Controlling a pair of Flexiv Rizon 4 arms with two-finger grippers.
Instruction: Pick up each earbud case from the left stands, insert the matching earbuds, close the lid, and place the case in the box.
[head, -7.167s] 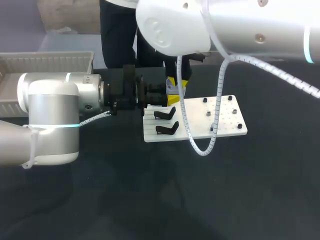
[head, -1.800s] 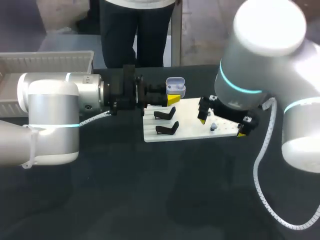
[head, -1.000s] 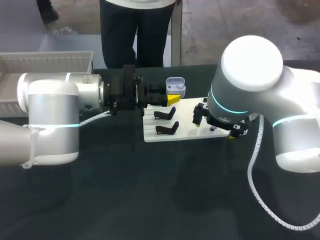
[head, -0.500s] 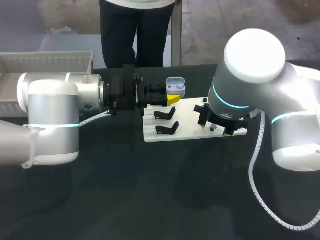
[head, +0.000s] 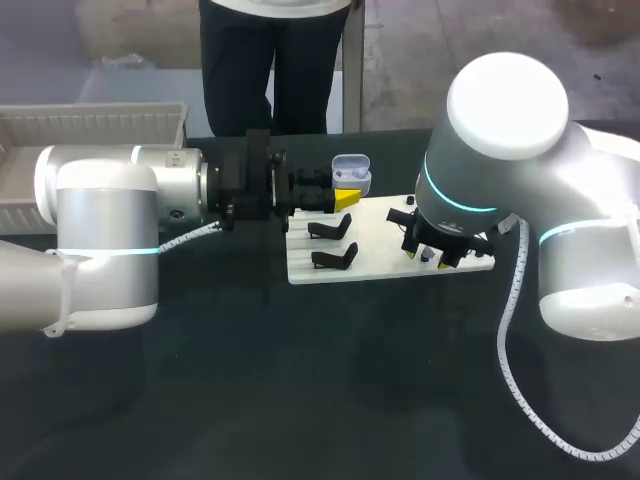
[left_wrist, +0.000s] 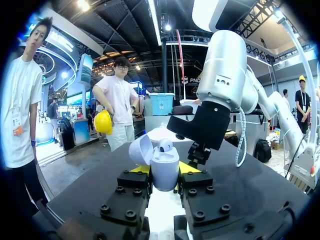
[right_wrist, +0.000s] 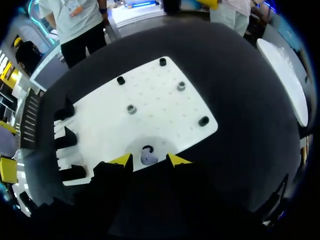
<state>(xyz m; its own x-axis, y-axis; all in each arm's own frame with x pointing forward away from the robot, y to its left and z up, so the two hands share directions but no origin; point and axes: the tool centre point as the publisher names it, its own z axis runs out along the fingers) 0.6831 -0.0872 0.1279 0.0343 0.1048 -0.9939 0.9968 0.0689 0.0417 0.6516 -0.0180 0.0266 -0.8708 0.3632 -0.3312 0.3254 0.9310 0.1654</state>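
Over board | right end effector down, astride earbud

Head camera high behind, wrist cameras close; white board common to all.

A dark, matte surface is spreading wide here, running almost black from its near edge right across to its far one. Light is coming down on it from overhead, lying as a faint greyish sheen over the open near part. Soft, blurred shadows are pooling toward the middle, and nothing is glaring off it.
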